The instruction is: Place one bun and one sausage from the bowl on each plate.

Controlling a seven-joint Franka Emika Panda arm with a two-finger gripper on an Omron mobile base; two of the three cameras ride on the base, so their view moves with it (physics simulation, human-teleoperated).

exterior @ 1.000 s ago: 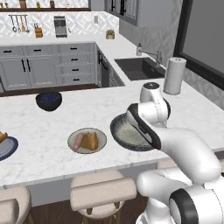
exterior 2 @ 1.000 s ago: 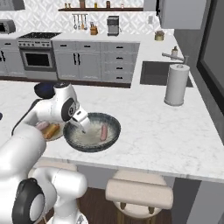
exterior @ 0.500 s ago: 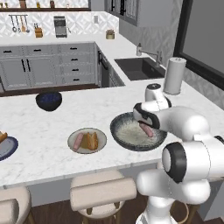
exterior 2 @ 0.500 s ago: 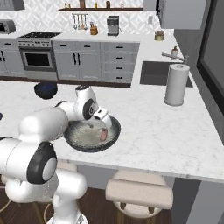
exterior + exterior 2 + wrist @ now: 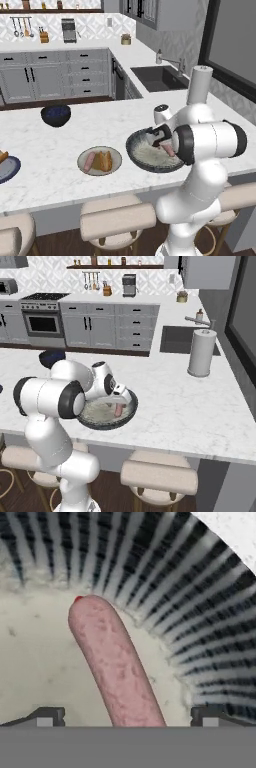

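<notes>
The bowl sits near the counter's front edge, and one pinkish sausage lies inside it by the ribbed dark rim. My gripper hangs low over that sausage and is open, one fingertip on each side of it with gaps between. To the left, the beige plate carries a sausage and a bun. At the left edge the blue-rimmed plate carries a bun.
A small dark blue bowl stands farther back on the counter. A paper towel roll is upright beside the sink. Stools line the counter's front.
The arm has swung over the bowl and lowered. The gripper went from the bowl's left side to just above the sausage at its right side.
</notes>
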